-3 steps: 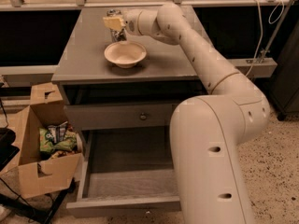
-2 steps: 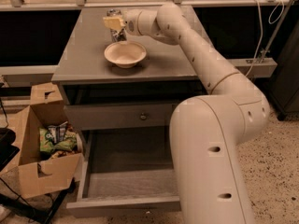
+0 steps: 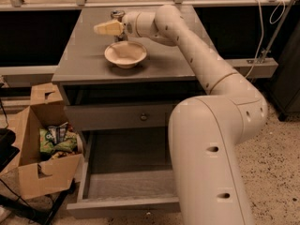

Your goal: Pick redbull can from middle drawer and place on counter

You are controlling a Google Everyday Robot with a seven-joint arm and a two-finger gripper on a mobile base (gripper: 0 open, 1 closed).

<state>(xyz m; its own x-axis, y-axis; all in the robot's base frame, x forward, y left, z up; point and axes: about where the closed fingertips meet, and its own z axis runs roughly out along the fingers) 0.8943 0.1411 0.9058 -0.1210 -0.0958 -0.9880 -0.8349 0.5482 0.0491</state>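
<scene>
The redbull can (image 3: 117, 14) stands upright at the back of the grey counter (image 3: 82, 60); only its shiny top shows above my gripper. My gripper (image 3: 108, 28) is over the counter, level with the can and right in front of it, covering the can's body. It sits just behind the cream bowl (image 3: 125, 54). The middle drawer (image 3: 129, 184) is pulled out wide below, and its visible floor is bare. My arm hides the drawer's right side.
The upper grey drawer with a round knob (image 3: 143, 117) is closed. An open cardboard box (image 3: 37, 172) with snack packets stands on the floor left of the cabinet. My arm's large body (image 3: 211, 163) fills the right foreground. Speckled floor (image 3: 276, 172) lies to the right.
</scene>
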